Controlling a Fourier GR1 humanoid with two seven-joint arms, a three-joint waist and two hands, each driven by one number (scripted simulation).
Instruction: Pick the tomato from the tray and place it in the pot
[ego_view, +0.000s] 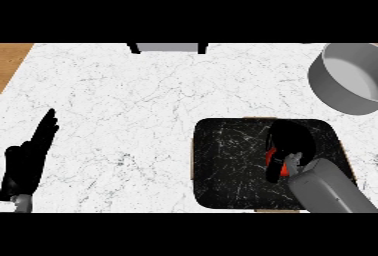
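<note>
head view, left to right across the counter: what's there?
Left robot hand, resting open at the left edge → black tray → right robot hand curled over the tomato on the tray → grey pot, far right.

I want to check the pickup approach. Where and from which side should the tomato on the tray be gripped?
Grip the tomato across its round body, coming from above. It lies on the flat dark tray, so the sides are free for fingers and thumb. The right hand is curled over it, hiding most of it.
</note>
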